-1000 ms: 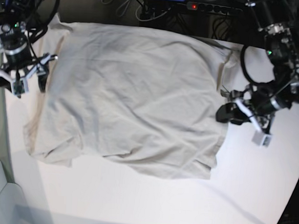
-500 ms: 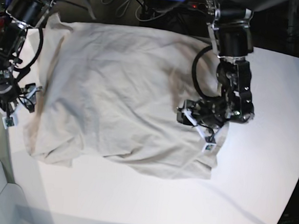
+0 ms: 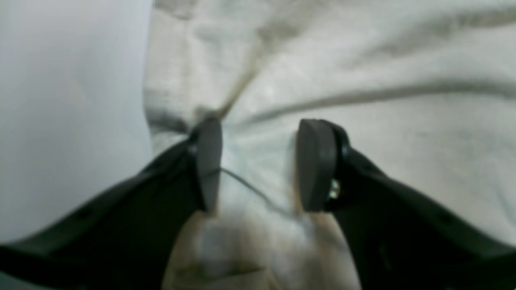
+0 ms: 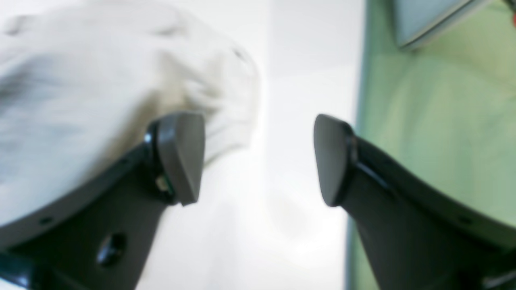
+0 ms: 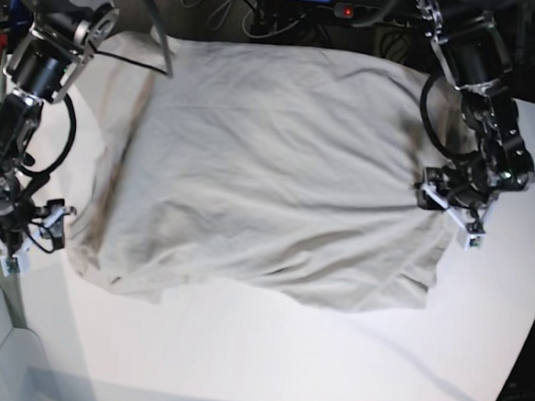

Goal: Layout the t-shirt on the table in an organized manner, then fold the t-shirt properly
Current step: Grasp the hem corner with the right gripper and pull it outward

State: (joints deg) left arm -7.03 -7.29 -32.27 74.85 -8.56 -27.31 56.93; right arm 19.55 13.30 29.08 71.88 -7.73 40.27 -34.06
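Rightward, left jaws pressing on t-shirt [image 5: 269,173] edge (right jaws agape), bare table [image 5: 265,366] below.

t-shirt [image 5: 269,173] covers most of the far half of the table [image 5: 265,366]; near side of the shirt is bare white top, open for a pass. Left gripper [image 5: 450,211] sits on the shirt's edge with cloth nearly flat beneath its jaws, blocking that side. Right gripper [image 5: 22,237] sits just beside the opposite edge, jaws wide, only bare table between them. Cables and power strip [image 5: 381,14] crowd the far side of the shirt.
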